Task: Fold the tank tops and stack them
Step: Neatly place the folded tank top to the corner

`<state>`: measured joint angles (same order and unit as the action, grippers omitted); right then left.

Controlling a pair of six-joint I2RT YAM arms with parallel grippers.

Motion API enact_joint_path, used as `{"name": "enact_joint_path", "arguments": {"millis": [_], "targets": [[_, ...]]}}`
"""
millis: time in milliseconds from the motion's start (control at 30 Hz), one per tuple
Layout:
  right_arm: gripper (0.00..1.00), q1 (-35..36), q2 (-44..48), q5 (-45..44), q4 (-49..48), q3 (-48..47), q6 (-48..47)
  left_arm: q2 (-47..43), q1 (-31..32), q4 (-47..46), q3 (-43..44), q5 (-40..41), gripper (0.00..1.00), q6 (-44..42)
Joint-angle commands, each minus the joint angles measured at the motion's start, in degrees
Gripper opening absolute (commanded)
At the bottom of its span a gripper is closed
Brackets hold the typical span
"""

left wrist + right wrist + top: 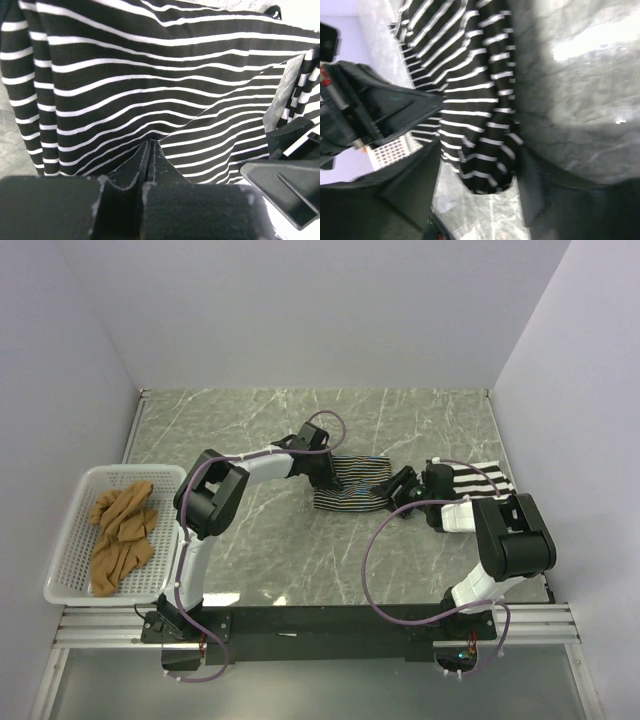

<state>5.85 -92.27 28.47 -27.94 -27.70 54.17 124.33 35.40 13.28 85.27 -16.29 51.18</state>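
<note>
The thin-striped tank top [352, 486] lies bunched mid-table; it is black with thin white stripes in the left wrist view [150, 75]. My left gripper [326, 480] is shut, pinching this top's fabric at its fingertips [149, 146]. My right gripper [396, 494] is open at the top's right end; its fingers straddle a hanging fold [475, 130] without closing on it [477, 182]. The wide black-and-white striped top [482, 478] lies at the right, partly under the right arm. The tan-brown top [122, 528] lies crumpled in the basket.
The white mesh basket [68, 540] stands at the left table edge. White walls close in the table at the back and both sides. The two grippers are near each other over the thin-striped top; the right one shows in the left wrist view [292, 150].
</note>
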Motion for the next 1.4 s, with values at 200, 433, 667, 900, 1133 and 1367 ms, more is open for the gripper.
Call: {"name": "enact_joint_path", "arguments": {"millis": [200, 433, 667, 900, 1133, 1367], "targets": [[0.09, -0.1, -4.3, -6.0, 16.4, -5.0, -8.6, 1.3, -1.1, 7.6, -3.4, 3.9, 0.02, -5.0], [0.00, 0.4, 4.3, -11.4, 32.6, -8.3, -14.5, -11.8, -1.0, 3.8, -7.6, 1.6, 0.21, -0.7], [0.00, -0.1, 11.3, -27.2, 51.0, -15.7, -25.1, -30.2, 0.6, 2.1, -16.3, 2.8, 0.33, 2.9], [0.00, -3.1, 12.9, -35.6, 60.7, -20.8, -28.9, -44.0, 1.4, 2.6, -26.1, 1.4, 0.34, -0.5], [0.00, -3.7, 10.7, -44.7, 68.2, -30.3, -30.0, -51.5, 0.0, 4.7, -31.0, 1.0, 0.35, -5.9], [0.00, -3.9, 9.1, -49.6, 74.2, -37.1, -32.0, -52.6, -1.0, 4.0, -32.1, -1.4, 0.34, -6.5]]}}
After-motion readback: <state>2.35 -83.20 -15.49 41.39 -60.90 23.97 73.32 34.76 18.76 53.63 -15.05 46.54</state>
